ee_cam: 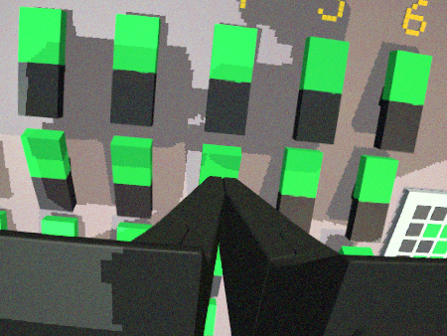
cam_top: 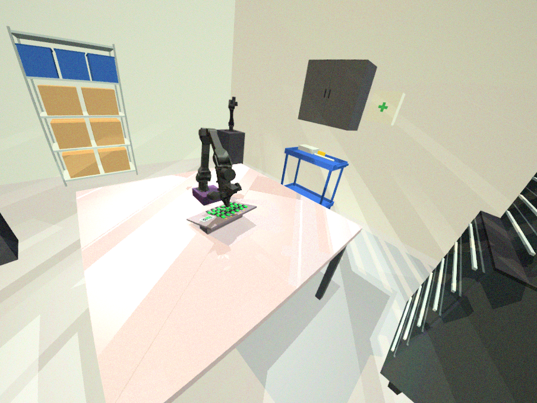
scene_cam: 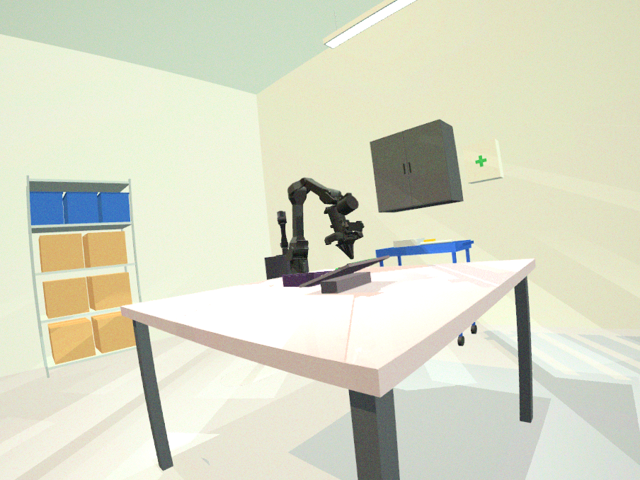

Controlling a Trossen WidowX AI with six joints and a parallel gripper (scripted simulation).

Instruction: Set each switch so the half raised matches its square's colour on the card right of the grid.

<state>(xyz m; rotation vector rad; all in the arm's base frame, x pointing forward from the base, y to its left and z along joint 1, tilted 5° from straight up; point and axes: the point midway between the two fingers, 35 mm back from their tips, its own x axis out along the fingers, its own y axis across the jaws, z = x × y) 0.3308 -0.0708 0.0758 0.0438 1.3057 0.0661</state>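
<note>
The tilted grey panel (cam_top: pixel 196 218) (scene_cam: pixel 373 262) (ee_cam: pixel 179 30) carries a grid of rocker switches, each with a green half and a dark grey half. My gripper (cam_top: pixel 226 204) (scene_cam: pixel 352 257) (ee_cam: pixel 220 191) is shut and empty. In the wrist view its tips cover the dark half of a switch (ee_cam: pixel 220 161) in the second visible row; in the exterior view a small gap shows between tips and panel. A second-row switch (ee_cam: pixel 50 166) at the left stands at a different tilt from its neighbours. The white card (cam_top: pixel 207 218) (ee_cam: pixel 431 224) is cut off at the wrist view's right edge. Nearer switches are mostly hidden by the fingers.
Yellow numerals, among them a 6 (ee_cam: pixel 414 19), mark the panel beyond the far row. A dark block (scene_cam: pixel 346 282) supports the panel on the pale table (cam_top: pixel 173 282) (scene_cam: pixel 258 320). The purple arm base (cam_top: pixel 201 196) (scene_cam: pixel 296 280) is close behind the panel.
</note>
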